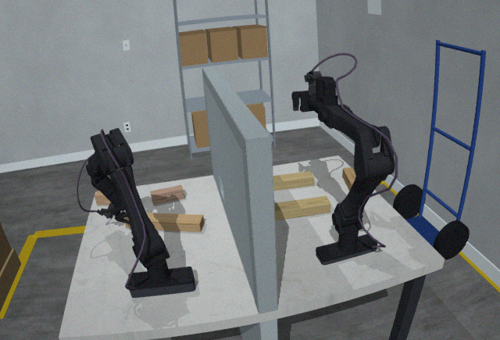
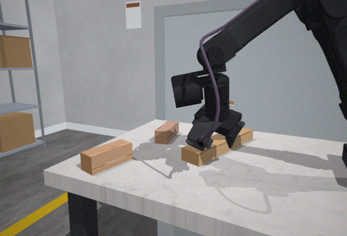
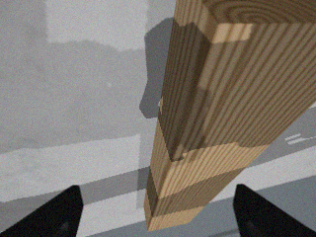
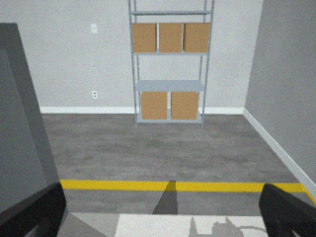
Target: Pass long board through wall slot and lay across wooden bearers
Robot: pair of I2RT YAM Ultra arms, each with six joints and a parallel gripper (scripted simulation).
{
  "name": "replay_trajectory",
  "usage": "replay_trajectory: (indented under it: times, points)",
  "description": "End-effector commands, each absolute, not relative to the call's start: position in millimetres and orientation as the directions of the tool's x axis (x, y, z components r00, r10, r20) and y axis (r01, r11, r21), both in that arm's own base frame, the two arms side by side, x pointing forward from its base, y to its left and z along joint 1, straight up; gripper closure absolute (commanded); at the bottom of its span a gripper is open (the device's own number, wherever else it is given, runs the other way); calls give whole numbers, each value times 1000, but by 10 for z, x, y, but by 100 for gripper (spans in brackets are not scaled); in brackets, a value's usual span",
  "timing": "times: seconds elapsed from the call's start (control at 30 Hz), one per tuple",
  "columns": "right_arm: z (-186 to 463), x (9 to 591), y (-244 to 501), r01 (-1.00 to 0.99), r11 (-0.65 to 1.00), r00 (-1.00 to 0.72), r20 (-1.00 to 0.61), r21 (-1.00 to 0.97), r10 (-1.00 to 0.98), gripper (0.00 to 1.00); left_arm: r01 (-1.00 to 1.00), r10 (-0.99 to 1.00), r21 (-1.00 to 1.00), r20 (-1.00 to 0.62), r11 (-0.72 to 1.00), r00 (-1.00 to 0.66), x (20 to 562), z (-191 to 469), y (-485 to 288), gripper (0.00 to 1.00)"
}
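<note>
The long board (image 1: 173, 221) lies flat on the table on the left arm's side of the grey panel wall (image 1: 238, 178). It also shows in the exterior view (image 2: 217, 146) and in the left wrist view (image 3: 217, 114). My left gripper (image 2: 217, 139) points down and straddles the board, with its fingers open on either side of it. The two bearers (image 1: 293, 180) (image 1: 302, 207) lie on the table beyond the wall. My right gripper (image 1: 301, 102) is open and empty, raised high above them. The slot (image 2: 231, 103) is mostly hidden behind the left arm.
Two offcuts (image 2: 106, 157) (image 2: 166, 132) lie on the left arm's side of the wall, and another (image 1: 349, 177) lies behind the right arm. A shelf with boxes (image 1: 223, 57) stands behind the table. A blue hand truck (image 1: 448, 146) stands to the right.
</note>
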State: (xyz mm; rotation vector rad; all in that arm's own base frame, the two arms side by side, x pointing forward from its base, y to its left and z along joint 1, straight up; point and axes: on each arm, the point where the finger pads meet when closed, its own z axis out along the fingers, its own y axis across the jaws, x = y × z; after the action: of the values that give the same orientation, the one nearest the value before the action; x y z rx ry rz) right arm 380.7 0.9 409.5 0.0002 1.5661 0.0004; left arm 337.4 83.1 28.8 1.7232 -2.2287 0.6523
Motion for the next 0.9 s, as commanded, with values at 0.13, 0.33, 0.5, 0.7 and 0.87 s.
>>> replay_trajectory:
  times: [0.13, 0.33, 0.5, 0.7, 0.87]
  points:
    - [4375, 3712, -52, 23, 1000, 68, -998, -11, -13, 0, -966, -837, -74, 486, 246, -251, 3327, 415, 762, 23]
    - [4375, 3712, -52, 23, 1000, 68, -998, -11, -13, 0, -952, -824, 0, 502, 306, -265, 3337, 520, 702, 23]
    - [4375, 3712, -52, 23, 1000, 68, -998, -11, -13, 0, -941, -832, 116, 510, 317, -218, 3346, 405, 788, 23]
    - [4375, 3712, -52, 23, 1000, 68, -998, -11, -13, 0, -952, -817, 44, 527, 303, -236, 3646, 459, 687, 23]
    - [4375, 3712, -52, 23, 1000, 68, -998, -11, -13, 0, -951, -819, 29, 516, 307, -249, 3769, 414, 707, 23]
